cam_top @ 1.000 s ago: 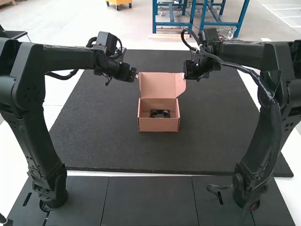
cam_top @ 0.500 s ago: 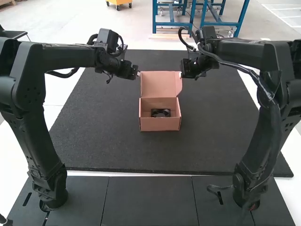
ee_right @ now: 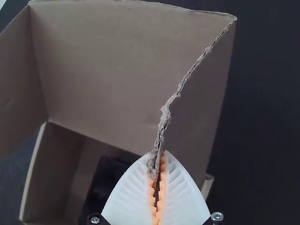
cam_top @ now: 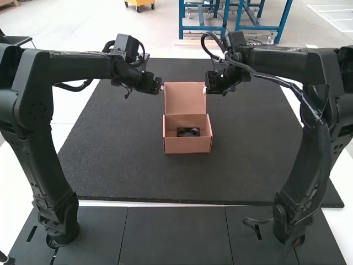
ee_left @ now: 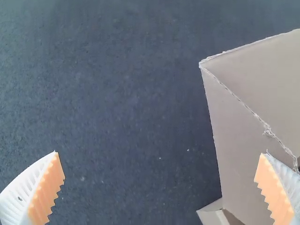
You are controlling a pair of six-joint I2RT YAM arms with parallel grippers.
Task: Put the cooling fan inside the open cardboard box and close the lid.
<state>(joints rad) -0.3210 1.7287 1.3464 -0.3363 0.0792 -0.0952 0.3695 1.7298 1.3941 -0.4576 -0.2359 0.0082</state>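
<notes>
The cardboard box point(cam_top: 187, 142) is thin corrugated board: light, stiff across its panels, ready to bend at the creases and to tear at the edges. The side flap point(ee_right: 199, 89) of the lid point(cam_top: 185, 98) has a ragged, frayed edge, so I judge that a hard tug there could rip it. A gentle pinch on the flap, or a push on the broad lid near its top, looks the safer hold. The right gripper point(ee_right: 157, 164) is closed tight on that frayed edge, its ribbed white fingers meeting on the board. Below its fingertips the cooling fan point(cam_top: 188, 133), small, dark and square, lies on the box floor. The left gripper point(cam_top: 156, 86) is spread wide and holds nothing, with the lid's other edge just beside one finger point(ee_left: 274, 185). The box is plain brown, with its lid upright from the back wall, and it sits on a black mat point(cam_top: 110, 154).
</notes>
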